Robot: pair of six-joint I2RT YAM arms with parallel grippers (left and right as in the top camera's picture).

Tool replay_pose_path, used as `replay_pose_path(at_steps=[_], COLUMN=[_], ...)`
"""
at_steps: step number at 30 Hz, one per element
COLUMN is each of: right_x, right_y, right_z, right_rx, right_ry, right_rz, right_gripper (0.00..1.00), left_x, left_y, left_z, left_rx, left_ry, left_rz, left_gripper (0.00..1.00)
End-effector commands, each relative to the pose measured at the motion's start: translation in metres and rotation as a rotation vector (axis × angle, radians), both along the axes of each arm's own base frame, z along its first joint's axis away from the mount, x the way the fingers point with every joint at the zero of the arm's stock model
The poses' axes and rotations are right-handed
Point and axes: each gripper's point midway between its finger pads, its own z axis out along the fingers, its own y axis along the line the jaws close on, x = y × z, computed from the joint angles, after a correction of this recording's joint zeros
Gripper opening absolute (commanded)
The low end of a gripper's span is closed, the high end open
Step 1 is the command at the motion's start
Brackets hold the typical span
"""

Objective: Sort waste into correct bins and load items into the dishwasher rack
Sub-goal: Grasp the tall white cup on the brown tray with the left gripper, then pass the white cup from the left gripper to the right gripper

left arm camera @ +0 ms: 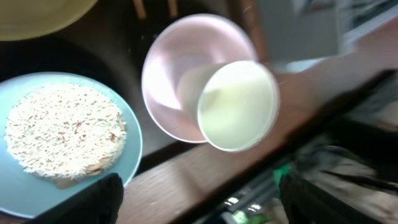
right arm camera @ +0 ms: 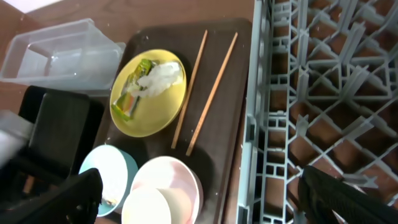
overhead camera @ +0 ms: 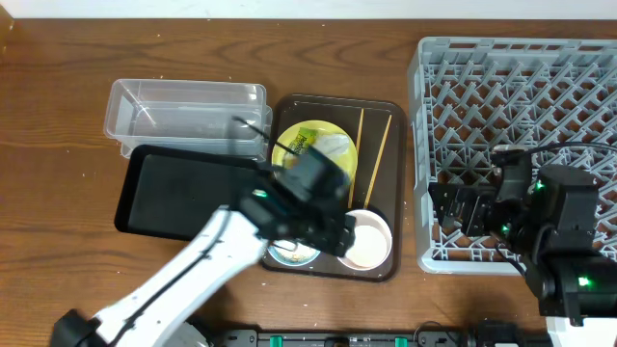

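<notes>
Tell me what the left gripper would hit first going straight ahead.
Probably the white cup in the white-pink bowl, ahead of the open left gripper; the light blue bowl of rice lies to one side. Depth is unclear: the brown tray's rim might come first.

Lower left: light blue bowl [left arm camera: 133, 142] holding rice grains [left arm camera: 65, 130]. Just right of it: white-pink bowl [left arm camera: 169, 67]. Top left: yellow plate [left arm camera: 43, 10], edge only.

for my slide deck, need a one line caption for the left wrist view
Left pincer open above a light blue bowl of rice and a white-pink bowl
</notes>
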Motion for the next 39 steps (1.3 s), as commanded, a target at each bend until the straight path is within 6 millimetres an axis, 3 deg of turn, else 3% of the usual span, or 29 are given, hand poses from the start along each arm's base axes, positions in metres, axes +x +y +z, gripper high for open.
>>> replay_pose_path(at_steps=[1,4,8,13,17,23,25,29,32,35,39], right_x=[0.0,-0.001,-0.003,-0.006,-0.006,-0.006,-0.008,-0.03,-0.048,-0.061,-0.069], right_y=[0.0,0.0,0.0,0.0,0.0,0.007,0.023,0.074,0.101,0.121,0.148], right_z=[0.007,0.006,0.004,0.001,0.001,0.005,0.016,0.061,0.091,0.106,0.111], right_rx=[0.023,0.023,0.023,0.022,0.022,0.045,0.085,0.26,0.363,0.411,0.425], right_ry=[-0.001,0.008,0.018,0.035,0.036,0.02,-0.032,-0.221,-0.333,-0.369,-0.374], right_rz=[-0.009,-0.009,-0.009,-0.01,-0.01,0.026,0.144,0.511,0.714,0.824,0.898], right_gripper=[0.99,0.99,0.99,0.99,0.99,0.99,0.99,0.93,0.9,0.88,0.89], left_x=[0.016,0.015,0.017,0.019,0.022,0.037,0.039,0.031,0.024,0.016,0.013], left_y=[0.007,-0.009,-0.018,-0.024,-0.025,0.001,0.011,0.028,0.035,0.037,0.036], left_z=[-0.024,-0.045,-0.069,-0.061,-0.024,0.054,0.083,0.142,0.17,0.185,0.189], left_rx=[0.177,0.204,0.232,0.191,0.075,-0.195,-0.337,-0.67,-0.844,-0.936,-0.96], left_ry=[-0.105,-0.098,-0.067,-0.069,-0.08,-0.115,-0.103,-0.045,0.001,0.039,0.05], left_rz=[0.073,0.036,0.04,0.047,0.07,0.141,0.133,0.066,0.009,-0.032,-0.052], left_gripper=[0.79,0.72,0.54,0.22,0.08,0.06,0.06,0.06,0.06,0.06,0.06])
